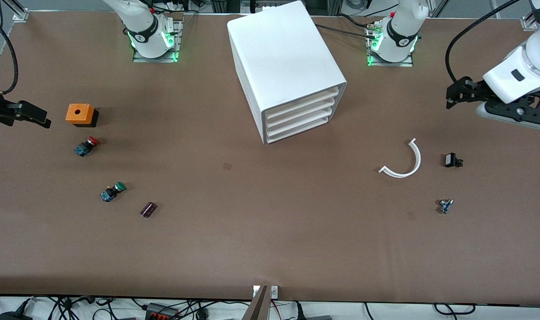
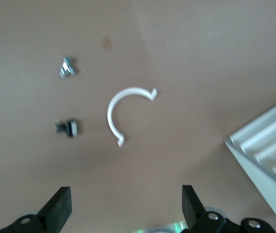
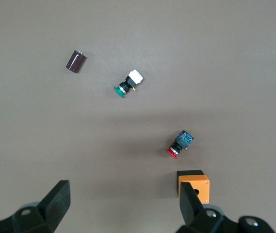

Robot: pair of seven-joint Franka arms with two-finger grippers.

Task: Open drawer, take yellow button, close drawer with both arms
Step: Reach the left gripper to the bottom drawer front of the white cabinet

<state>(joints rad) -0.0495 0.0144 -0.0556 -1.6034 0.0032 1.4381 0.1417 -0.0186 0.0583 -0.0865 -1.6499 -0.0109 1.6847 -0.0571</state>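
The white cabinet [image 1: 287, 66] stands at the middle of the table near the robot bases. Its four drawers [image 1: 301, 116] are all pushed in; their fronts also show in the left wrist view [image 2: 266, 145]. The orange-yellow button is not in view. My left gripper [image 1: 452, 95] is open and empty, up over the table at the left arm's end; its spread fingers show in the left wrist view [image 2: 125, 206]. My right gripper [image 1: 39, 118] is open and empty, up over the right arm's end beside an orange box [image 1: 80, 114]; the right wrist view [image 3: 124, 201] shows it too.
At the right arm's end lie a red-capped button [image 1: 86, 146], a green-capped button [image 1: 112, 192] and a dark purple cylinder [image 1: 148, 210]. At the left arm's end lie a white curved strip [image 1: 403, 162], a small black part [image 1: 452, 160] and a small metal part [image 1: 445, 206].
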